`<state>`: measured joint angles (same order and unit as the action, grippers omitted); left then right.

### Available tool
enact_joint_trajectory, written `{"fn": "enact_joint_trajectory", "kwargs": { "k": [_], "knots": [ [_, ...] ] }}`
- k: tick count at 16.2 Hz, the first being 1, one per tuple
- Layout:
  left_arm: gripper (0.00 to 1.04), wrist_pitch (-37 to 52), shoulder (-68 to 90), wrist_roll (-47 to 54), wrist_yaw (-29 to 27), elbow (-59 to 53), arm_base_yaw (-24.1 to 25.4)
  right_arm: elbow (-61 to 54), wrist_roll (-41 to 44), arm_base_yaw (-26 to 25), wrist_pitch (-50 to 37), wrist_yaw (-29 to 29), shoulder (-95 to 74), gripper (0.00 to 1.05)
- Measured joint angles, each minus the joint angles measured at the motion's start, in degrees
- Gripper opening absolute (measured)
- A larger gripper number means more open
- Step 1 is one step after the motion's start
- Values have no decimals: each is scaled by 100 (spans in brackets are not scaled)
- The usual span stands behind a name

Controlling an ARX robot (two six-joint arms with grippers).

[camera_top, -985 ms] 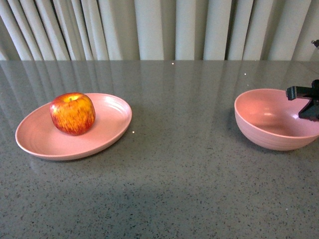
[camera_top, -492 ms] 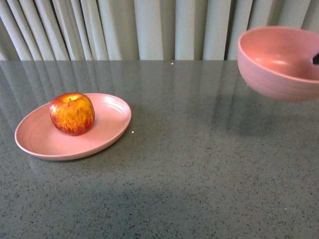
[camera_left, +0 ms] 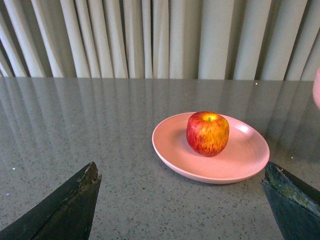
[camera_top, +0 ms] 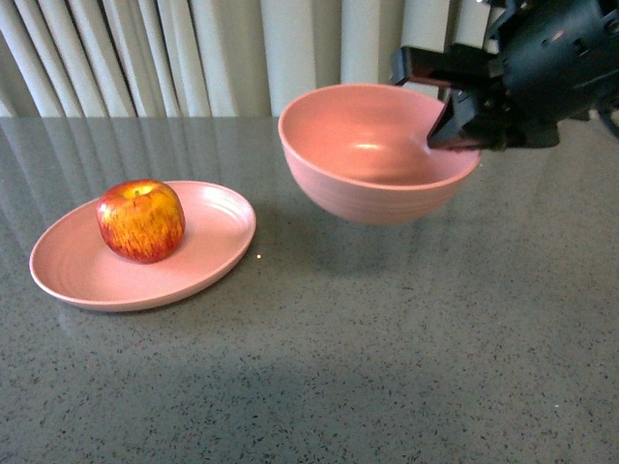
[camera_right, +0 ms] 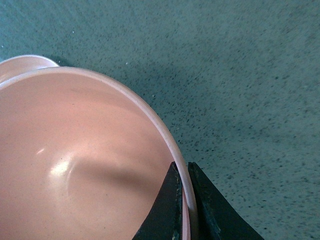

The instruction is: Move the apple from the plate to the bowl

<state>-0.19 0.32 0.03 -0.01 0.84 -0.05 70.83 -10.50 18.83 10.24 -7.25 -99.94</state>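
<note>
At 9 o'clock on the grey speckled tabletop (camera_top: 338,367), as my front camera shows it, lies the one plate (camera_top: 211,224). It is wide, shallow, pale pink and matte, with a low raised rim and faint rings in its floor. On it, toward the plate's 12 o'clock side, sits the one apple (camera_top: 140,220). It stands upright and round, red over yellow, with fine yellow streaks down its flanks and a yellowish stem dimple on top.

From the apple, at about 2 o'clock, I see the one bowl (camera_top: 368,159). It is deep, round, pale pink and matte, with faint ridges outside, and narrower than the plate. It hangs clear of the tabletop, tipped a little toward me, with its shadow (camera_top: 387,244) on the stone beneath. The right gripper (camera_top: 448,133) has it by the rim at the bowl's 3 o'clock. My right wrist camera shows the jaws pinched down to the thickness of the wall, one inside the bowl and one outside.

The left gripper (camera_left: 181,172) has its jaws spread wide with nothing held. Through its own camera I see the plate and apple lying ahead, between the two dark tips.

That makes two grippers, one busy and one idle. A pale pleated curtain (camera_top: 242,58) closes the scene at 12 o'clock, beyond the table's far edge.
</note>
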Motion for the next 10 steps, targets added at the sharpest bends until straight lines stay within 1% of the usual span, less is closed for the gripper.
{"fn": "enact_joint_trajectory", "kwargs": {
  "k": [6,10],
  "knots": [
    [98,0,0,0,2,0,0,310,-236,229,-39,122,-920,3],
    [98,0,0,0,0,0,0,518,-354,332,26,179,-1228,3]
  ]
}}
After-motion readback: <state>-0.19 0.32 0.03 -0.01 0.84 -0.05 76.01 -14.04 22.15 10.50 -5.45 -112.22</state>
